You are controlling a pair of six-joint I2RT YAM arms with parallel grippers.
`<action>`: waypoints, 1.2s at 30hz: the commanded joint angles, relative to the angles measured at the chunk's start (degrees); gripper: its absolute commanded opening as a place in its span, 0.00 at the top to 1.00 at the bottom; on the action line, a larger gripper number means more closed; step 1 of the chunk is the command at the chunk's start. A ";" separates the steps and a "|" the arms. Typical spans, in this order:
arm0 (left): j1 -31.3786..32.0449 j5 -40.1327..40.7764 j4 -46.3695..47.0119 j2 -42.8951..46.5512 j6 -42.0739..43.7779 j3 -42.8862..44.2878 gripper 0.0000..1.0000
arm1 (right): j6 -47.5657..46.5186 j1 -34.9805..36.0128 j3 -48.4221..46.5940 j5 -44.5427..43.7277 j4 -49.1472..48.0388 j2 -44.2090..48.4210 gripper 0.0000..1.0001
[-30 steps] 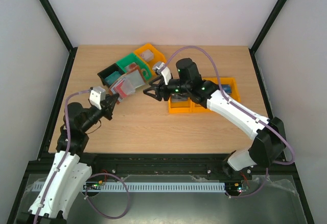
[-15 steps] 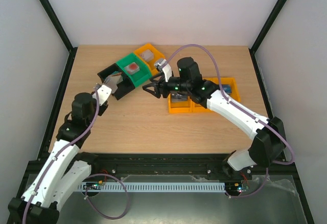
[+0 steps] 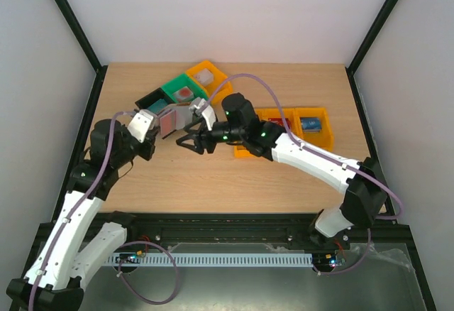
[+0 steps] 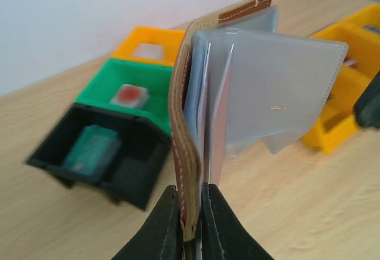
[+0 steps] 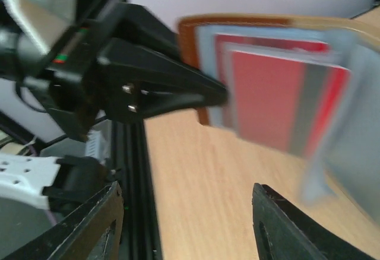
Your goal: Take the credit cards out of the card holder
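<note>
The card holder (image 4: 181, 123), a brown leather wallet with a pale blue-grey inside, stands on edge above the table with my left gripper (image 4: 191, 212) shut on its lower edge. Its grey flap (image 4: 279, 88) hangs open to the right. In the right wrist view a red credit card (image 5: 267, 100) sits in the open card holder (image 5: 193, 28), blurred. From above, the card holder (image 3: 170, 121) is just ahead of my left gripper (image 3: 157, 130). My right gripper (image 3: 190, 143) is open and empty, close beside and below the holder; its fingers (image 5: 101, 224) frame bare table.
Behind the holder stand a black bin (image 3: 150, 101), a green bin (image 3: 186, 91) and a small orange bin (image 3: 208, 75), each with something inside. A double orange bin (image 3: 298, 128) lies under the right arm. The table's near black rail (image 5: 127, 171) is close.
My right gripper has moved left and nearer, from beside the green bin to just below the card holder. My left arm swung back and forth and now holds the holder open toward the right gripper.
</note>
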State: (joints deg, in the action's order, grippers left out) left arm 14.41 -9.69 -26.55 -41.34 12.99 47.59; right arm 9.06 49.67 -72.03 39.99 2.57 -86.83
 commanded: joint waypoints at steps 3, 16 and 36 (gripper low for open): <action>-2.04 -17.92 0.00 2.22 -11.64 0.09 0.98 | 1.13 1.38 -0.39 2.04 -5.93 2.68 0.47; -4.54 -39.95 9.07 9.40 -16.00 -3.27 0.98 | -5.04 -5.18 0.67 14.92 1.50 7.88 0.58; -4.57 -43.29 14.01 9.78 -18.37 -5.95 0.98 | -9.99 -5.41 -0.25 21.94 4.54 8.28 0.98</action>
State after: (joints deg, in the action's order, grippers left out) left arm 9.93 -50.59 -14.61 -32.25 -5.82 42.02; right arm 1.91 44.53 -70.85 59.92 5.15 -80.29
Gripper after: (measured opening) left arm 0.072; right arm 0.018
